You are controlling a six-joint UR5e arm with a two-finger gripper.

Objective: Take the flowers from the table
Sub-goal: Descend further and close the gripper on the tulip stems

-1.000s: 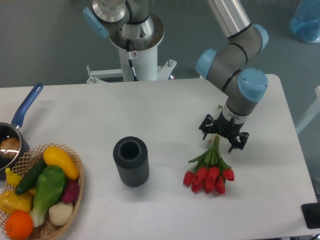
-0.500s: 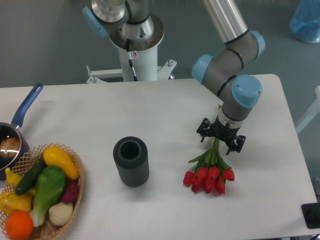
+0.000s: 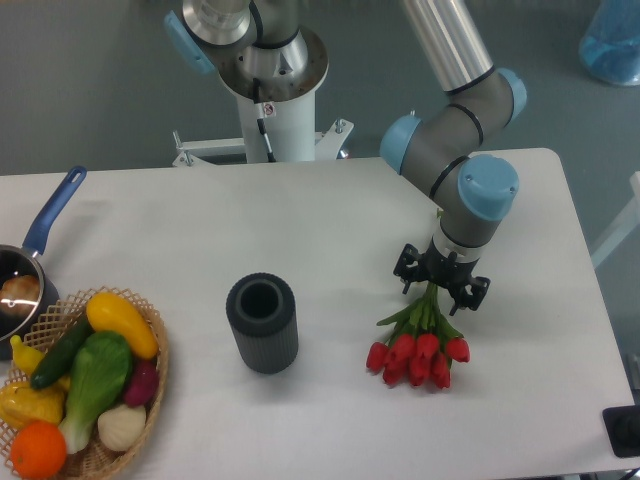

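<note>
The flowers (image 3: 420,352) are a bunch of red tulips with green stems, lying on the white table (image 3: 330,220) right of centre, heads toward the front edge. My gripper (image 3: 441,284) points straight down over the upper end of the stems. Its black fingers (image 3: 407,268) stand apart on either side of the stems, open, and the stem ends are hidden beneath it. The flowers rest on the table.
A dark ribbed cylinder vase (image 3: 262,322) stands upright left of the flowers. A wicker basket (image 3: 150,395) of vegetables sits at the front left, with a blue-handled pan (image 3: 45,225) behind it. The robot base (image 3: 270,80) stands behind the table.
My gripper has moved slightly left and toward the front, further along the stems. The flowers have not moved.
</note>
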